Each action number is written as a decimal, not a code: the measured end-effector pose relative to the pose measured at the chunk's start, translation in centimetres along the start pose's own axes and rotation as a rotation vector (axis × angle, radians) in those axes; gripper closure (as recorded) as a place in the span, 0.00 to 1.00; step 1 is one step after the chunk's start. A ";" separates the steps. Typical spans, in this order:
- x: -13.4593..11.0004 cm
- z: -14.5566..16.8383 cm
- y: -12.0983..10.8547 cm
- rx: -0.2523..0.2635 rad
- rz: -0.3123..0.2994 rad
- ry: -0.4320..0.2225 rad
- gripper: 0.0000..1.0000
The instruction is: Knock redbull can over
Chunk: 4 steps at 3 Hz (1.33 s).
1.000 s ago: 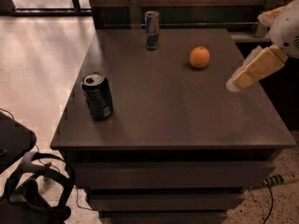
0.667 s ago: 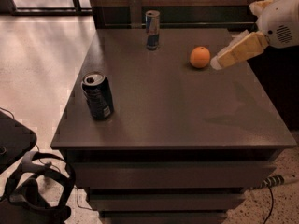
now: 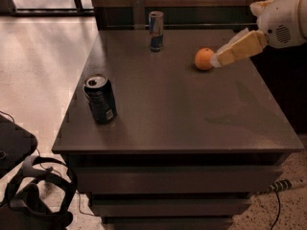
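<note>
The redbull can (image 3: 156, 31), slim, blue and silver with a silver top, stands upright near the far edge of the dark table (image 3: 182, 123). My gripper (image 3: 218, 60) reaches in from the upper right on a white arm, with its pale yellow fingers pointing left. Its tip is right beside an orange (image 3: 204, 59), well to the right of the redbull can and above the table top.
A wider dark can (image 3: 100, 99) with a white label patch stands upright near the table's front left edge. Black gear with straps (image 3: 33, 195) lies on the floor at the lower left. A cable (image 3: 280, 200) runs on the floor at the lower right.
My gripper has moved left and toward the far side, from the table's right edge to beside the orange. The cans and the orange have not moved.
</note>
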<state>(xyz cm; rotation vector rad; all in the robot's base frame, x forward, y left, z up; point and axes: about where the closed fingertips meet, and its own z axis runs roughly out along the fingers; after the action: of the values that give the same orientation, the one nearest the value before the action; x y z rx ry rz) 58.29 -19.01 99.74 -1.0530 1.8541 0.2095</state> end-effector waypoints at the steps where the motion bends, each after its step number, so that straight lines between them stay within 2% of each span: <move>1: -1.8 2.8 -0.8 -0.016 -0.037 -0.031 0.00; 2: -3.5 6.6 -2.1 -0.043 -0.067 -0.071 0.00; 3: -4.5 10.8 -3.4 -0.072 -0.064 -0.106 0.00; 4: -5.2 16.1 -5.1 -0.094 -0.010 -0.179 0.00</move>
<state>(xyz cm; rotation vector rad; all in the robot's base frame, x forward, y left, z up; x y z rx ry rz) 73.42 -10.37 96.92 -1.0715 1.6914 0.3762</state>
